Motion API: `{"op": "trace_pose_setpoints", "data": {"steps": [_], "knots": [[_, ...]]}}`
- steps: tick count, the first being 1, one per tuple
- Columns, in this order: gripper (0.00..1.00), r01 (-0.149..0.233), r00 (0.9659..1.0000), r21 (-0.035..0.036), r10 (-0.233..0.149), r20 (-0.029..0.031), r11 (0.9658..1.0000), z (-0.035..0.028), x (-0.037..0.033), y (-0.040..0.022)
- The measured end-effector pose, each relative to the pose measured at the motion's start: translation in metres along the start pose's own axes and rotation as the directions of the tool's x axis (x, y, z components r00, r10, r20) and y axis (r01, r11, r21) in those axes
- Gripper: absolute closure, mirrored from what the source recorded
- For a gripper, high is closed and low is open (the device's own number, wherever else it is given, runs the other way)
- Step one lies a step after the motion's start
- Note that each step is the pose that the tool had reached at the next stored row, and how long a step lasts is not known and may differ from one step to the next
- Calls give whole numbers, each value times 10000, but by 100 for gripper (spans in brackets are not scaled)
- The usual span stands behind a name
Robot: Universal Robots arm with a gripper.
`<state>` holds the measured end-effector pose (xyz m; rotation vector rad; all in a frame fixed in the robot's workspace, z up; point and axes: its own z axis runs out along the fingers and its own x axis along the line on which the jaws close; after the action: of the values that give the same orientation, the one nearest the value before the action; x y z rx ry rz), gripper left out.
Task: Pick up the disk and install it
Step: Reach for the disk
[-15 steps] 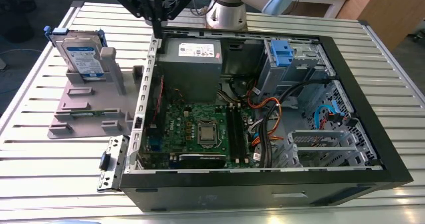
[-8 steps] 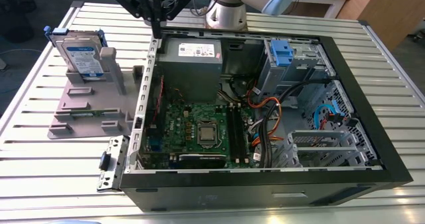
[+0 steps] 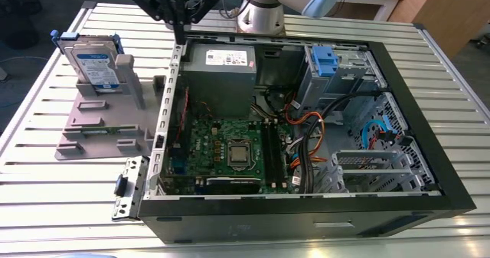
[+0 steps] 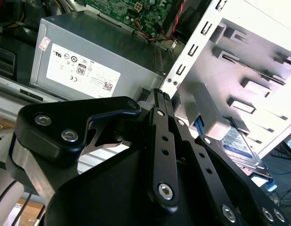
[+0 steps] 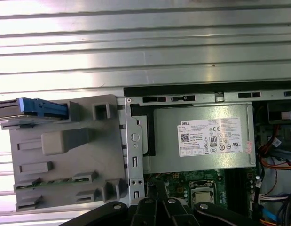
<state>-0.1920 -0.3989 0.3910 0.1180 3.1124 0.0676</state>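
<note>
The gripper (image 3: 181,38) hangs above the computer case's (image 3: 306,218) rim, fingers (image 4: 160,134) pressed together; at the exterior view's upper left, the disk (image 3: 93,66) stands upright in a grey holder (image 3: 107,126).

I see the disk (image 3: 96,69) as smooth grey metal with blue plastic edging, its matt grey plastic stand (image 3: 100,126) at nine o'clock from the black-painted metal case (image 3: 306,210).

Place: probably lab or workshop | slatted metal table (image 3: 46,172) | opened computer case (image 3: 306,221) | robot arm (image 3: 260,11)
</note>
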Motion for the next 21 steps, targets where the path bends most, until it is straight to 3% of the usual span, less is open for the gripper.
{"op": "trace_pose_setpoints", "data": {"steps": [21], "knots": [[89, 0, 10000, 0, 0, -1, 10000, 7, 44, -4]]}}
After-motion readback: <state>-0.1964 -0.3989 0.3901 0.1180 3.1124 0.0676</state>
